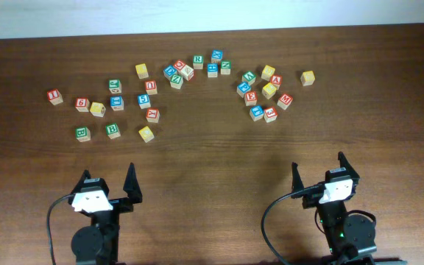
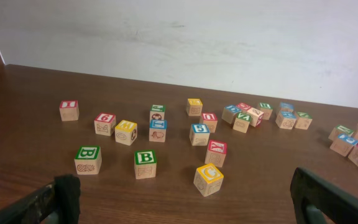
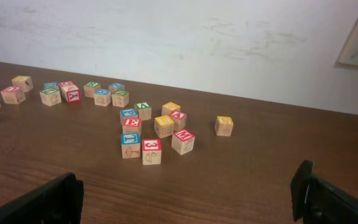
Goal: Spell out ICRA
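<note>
Readiness explains the overhead layout: left hand and right hand wait at the near edge of the desk, jaws spread and empty, with the red I far ahead-left of the left hand, a yellow block ahead-right of it, the green R farther out between the hands, and the red A ahead-left of the right hand. From the left wrist, that yellow block sits closest between the parted jaws, probably the easiest first reach. From the right wrist, the red A stands crowded among neighbours well ahead, and no letters are lined up yet.
</note>
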